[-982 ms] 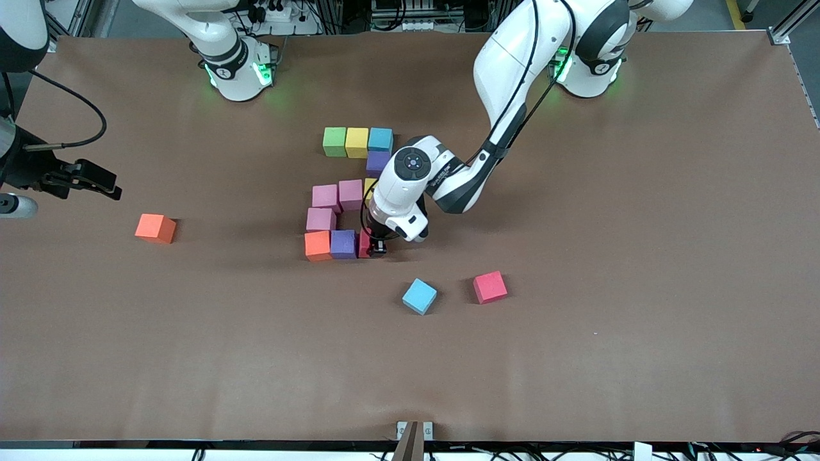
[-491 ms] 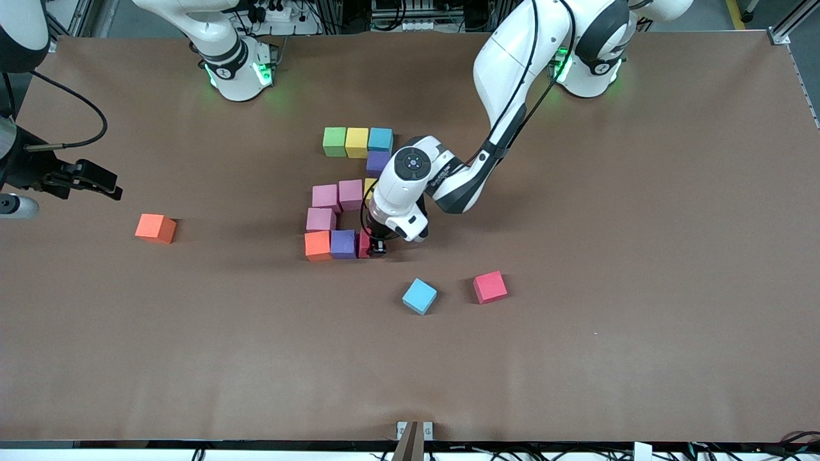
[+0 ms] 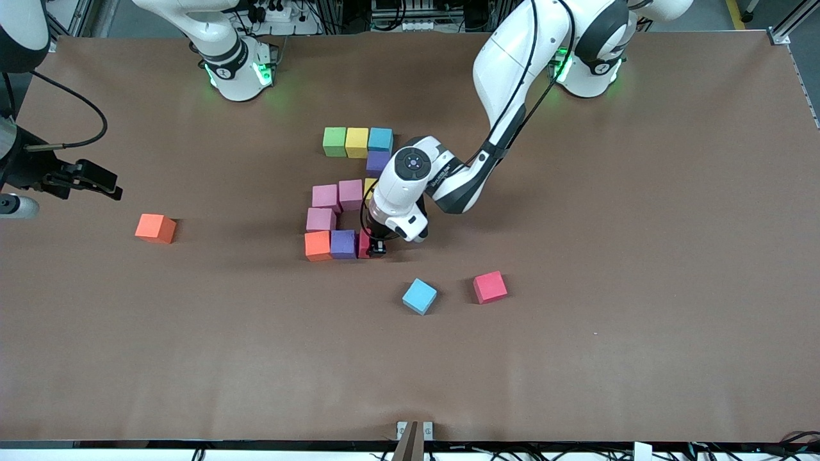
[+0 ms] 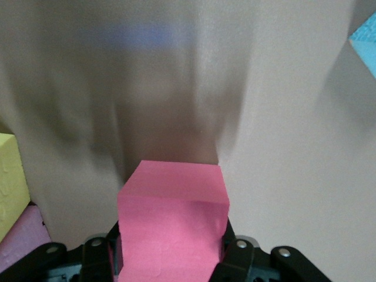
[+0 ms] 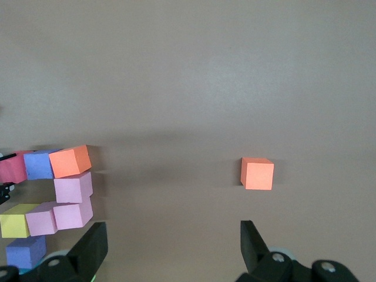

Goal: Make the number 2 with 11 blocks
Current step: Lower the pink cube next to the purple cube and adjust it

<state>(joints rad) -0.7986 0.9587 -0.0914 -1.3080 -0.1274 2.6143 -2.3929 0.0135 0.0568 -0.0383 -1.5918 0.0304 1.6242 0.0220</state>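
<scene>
Holding a red block (image 4: 171, 220) between its fingers, the left pincer (image 3: 377, 246) sits low at the end of the bottom row of the number 2 (image 3: 349, 192), the block tucked just beside the purple block (image 3: 343, 243), which in turn sits beside the orange block (image 3: 318, 245). That spot looks like the last gap in the digit, so the jaws are probably kept clamped to square the cube against its neighbour before letting go. Above this row 1 pink block (image 3: 320, 219) links up to a middle row of 2 pink blocks and a yellow one, mostly hidden under the arm; a purple block (image 3: 377, 160) connects to the top row of green (image 3: 334, 141), yellow (image 3: 357, 141) and light blue (image 3: 380, 139).

Spare cubes lie apart on the brown worktop (image 3: 640, 320): a light blue one (image 3: 419, 296) and a red one (image 3: 490, 287) nearer the front camera, and an orange one (image 5: 257, 174) toward the right arm's end. The right pincer (image 5: 173, 249) waits over that end, jaws wide apart and empty.
</scene>
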